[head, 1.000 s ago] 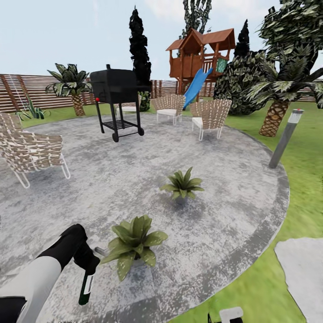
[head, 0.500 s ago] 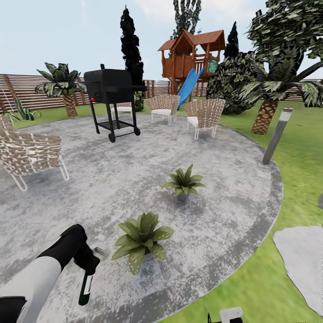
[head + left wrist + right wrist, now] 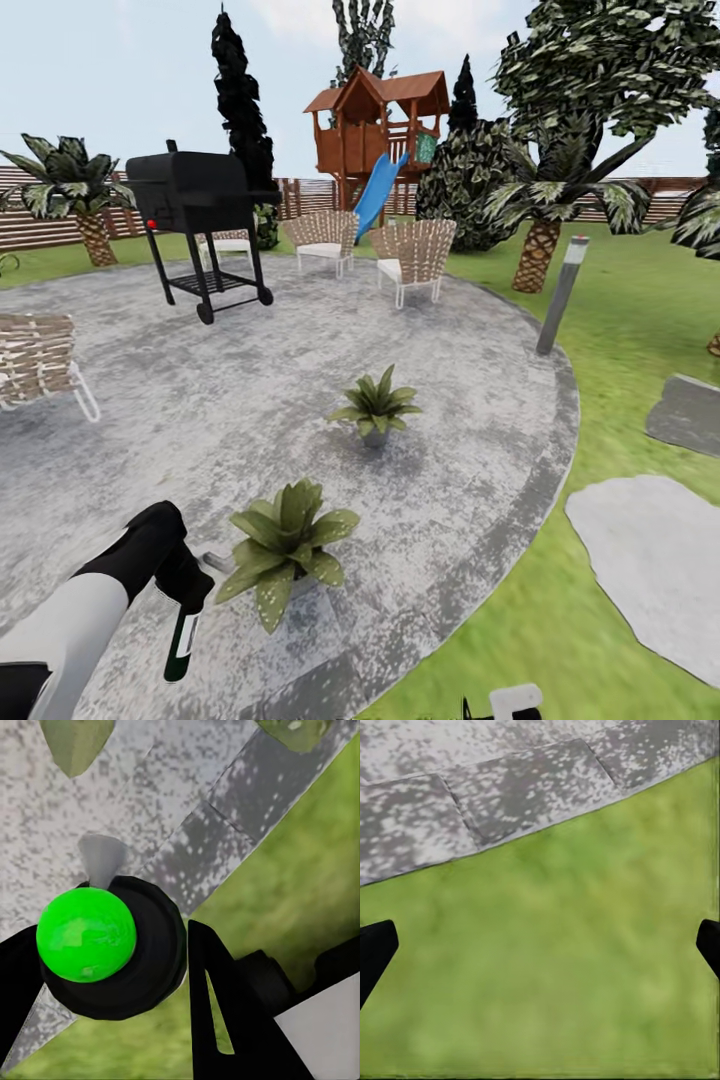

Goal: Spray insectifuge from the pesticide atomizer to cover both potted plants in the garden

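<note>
Left claw (image 3: 188,588) grips pesticide atomizer (image 3: 183,638) beside near potted plant (image 3: 283,549).

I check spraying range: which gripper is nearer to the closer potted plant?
Left. The left gripper, shut on the pesticide atomizer, is right beside the closer potted plant. The right gripper hangs open over grass beyond the patio edge.

The left arm reached forward, its claw (image 3: 183,585) clamped on the pesticide atomizer (image 3: 181,645). The right claw (image 3: 540,945) pointed downward with jaws spread wide.
</note>
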